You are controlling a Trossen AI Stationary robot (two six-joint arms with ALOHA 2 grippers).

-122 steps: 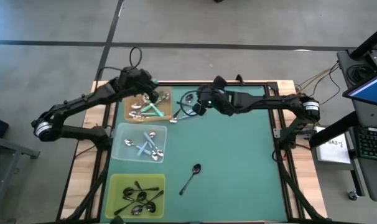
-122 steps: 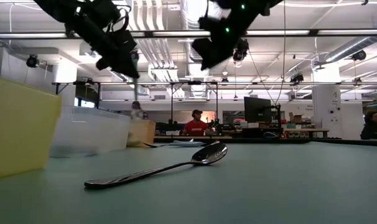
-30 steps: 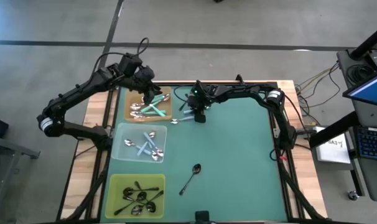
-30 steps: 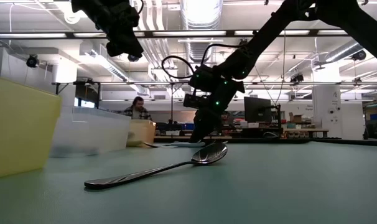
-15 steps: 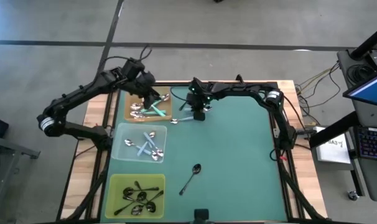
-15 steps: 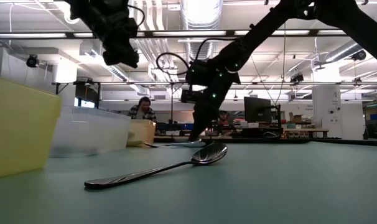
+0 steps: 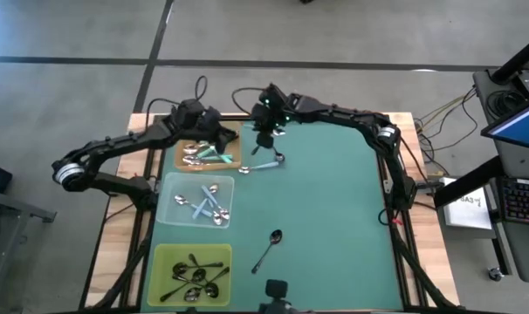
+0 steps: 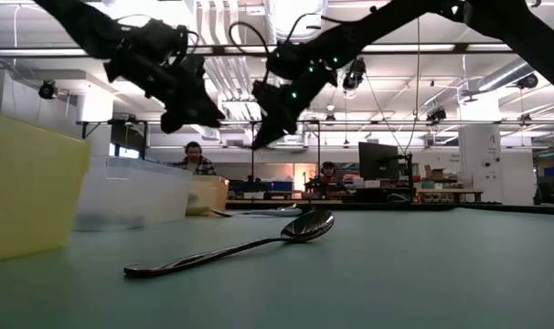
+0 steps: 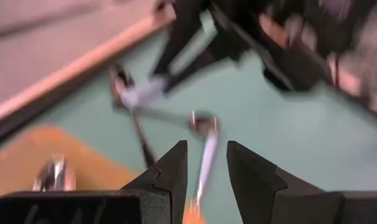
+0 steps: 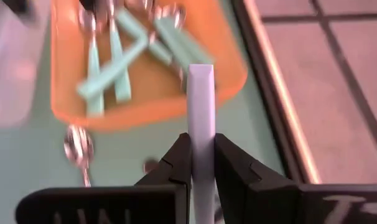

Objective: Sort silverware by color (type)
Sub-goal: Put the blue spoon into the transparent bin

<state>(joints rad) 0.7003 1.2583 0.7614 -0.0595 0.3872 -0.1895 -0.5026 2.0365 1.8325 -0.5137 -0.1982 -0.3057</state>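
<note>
My right gripper hangs above the table's far part, beside the orange tray, shut on a pale blue spoon. The orange tray holds mint-handled spoons. My left gripper hovers open over that tray's right end, its fingers holding nothing. Another pale blue spoon lies flat on the green mat just right of the tray. A black spoon lies alone on the mat nearer the front. My right gripper pinches the pale blue spoon's flat handle between its two fingers. The handle's squared free end sticks out past the fingertips. The spoon's bowl is hidden behind the fingers. The spoon is lifted clear of the table.
A clear tray with pale blue spoons sits in front of the orange one, and a yellow tray with black spoons sits at the front left. The mat's right half is open. People sit in the room beyond the table.
My right gripper has risen from the mat beside the orange tray and shifted toward the far edge, carrying a pale blue spoon. My left gripper has sunk toward the orange tray's right end and tipped more level.
</note>
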